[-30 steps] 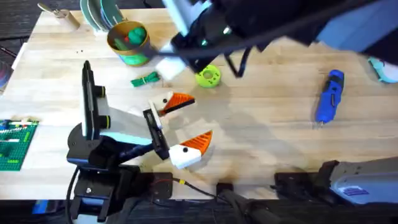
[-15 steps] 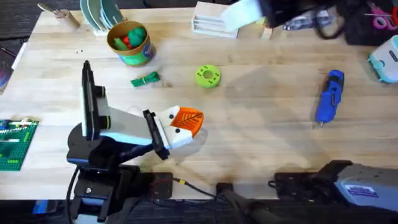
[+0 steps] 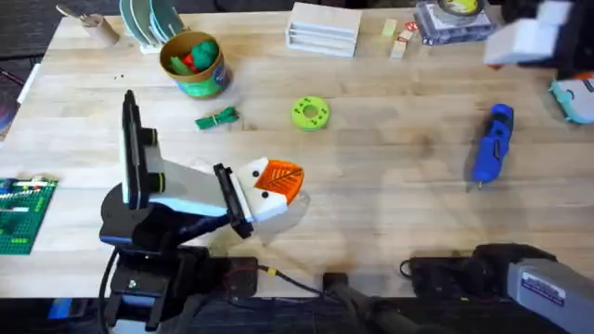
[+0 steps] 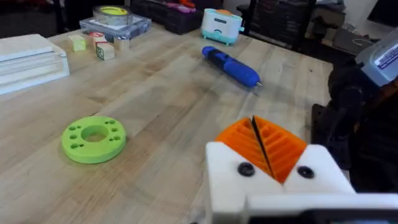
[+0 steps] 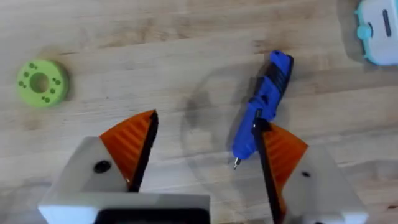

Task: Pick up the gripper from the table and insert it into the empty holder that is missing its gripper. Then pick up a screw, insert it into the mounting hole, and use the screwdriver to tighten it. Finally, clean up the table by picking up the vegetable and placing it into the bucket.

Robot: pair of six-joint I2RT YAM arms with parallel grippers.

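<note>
Wooden table with one screwdriver (image 3: 491,144), one bucket (image 3: 192,63), one vegetable (image 3: 217,119) and one green disc (image 3: 310,113).

From my station I count two grippers: the left gripper (image 3: 278,179) lies low near the table's front, orange pads pressed together; the right gripper (image 5: 205,155) hangs high above the screwdriver, fingers spread wide. The vegetable lies between bucket and disc; the screwdriver lies far right.
</note>
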